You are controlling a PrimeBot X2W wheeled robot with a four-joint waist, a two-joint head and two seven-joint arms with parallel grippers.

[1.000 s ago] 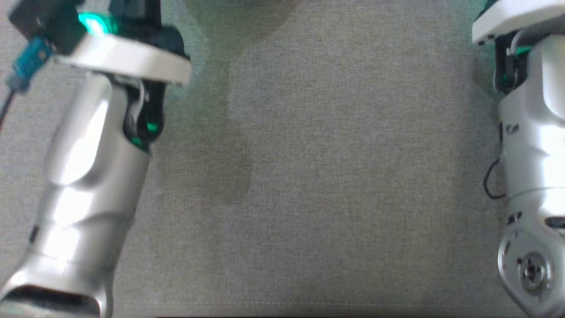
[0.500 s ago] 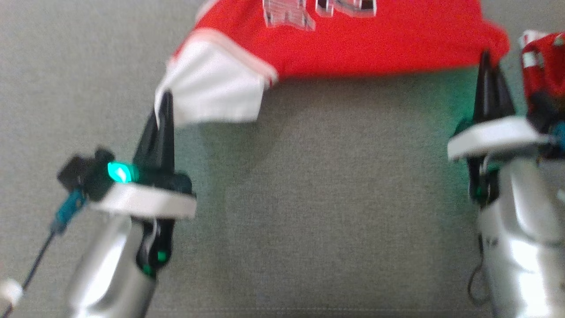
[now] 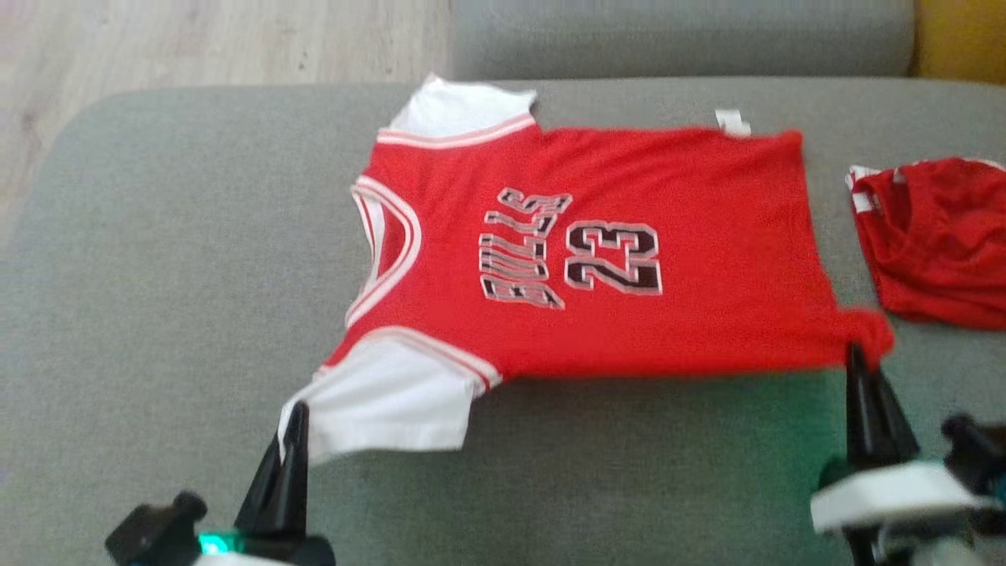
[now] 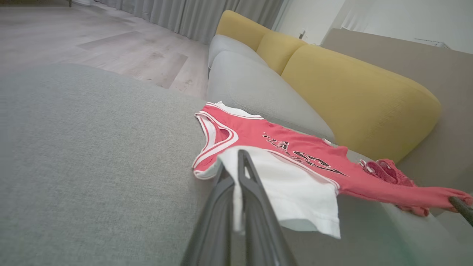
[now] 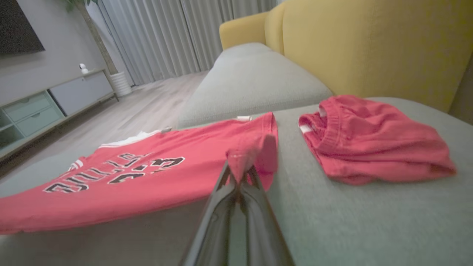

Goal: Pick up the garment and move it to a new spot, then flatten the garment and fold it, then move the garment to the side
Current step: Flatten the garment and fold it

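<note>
The left gripper (image 3: 296, 415) is clamped on the red jersey (image 3: 613, 259) at its near white sleeve (image 3: 393, 401). The right gripper (image 3: 857, 360) pinches the jersey's near hem corner. Red shorts (image 3: 935, 244) lie to the right on the grey sofa (image 3: 157, 275).

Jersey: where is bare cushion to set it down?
Bare grey cushion lies left of the jersey, and along the near edge between the left gripper and right gripper. Crowded on the right, where the red shorts lie close beside its hem.
</note>
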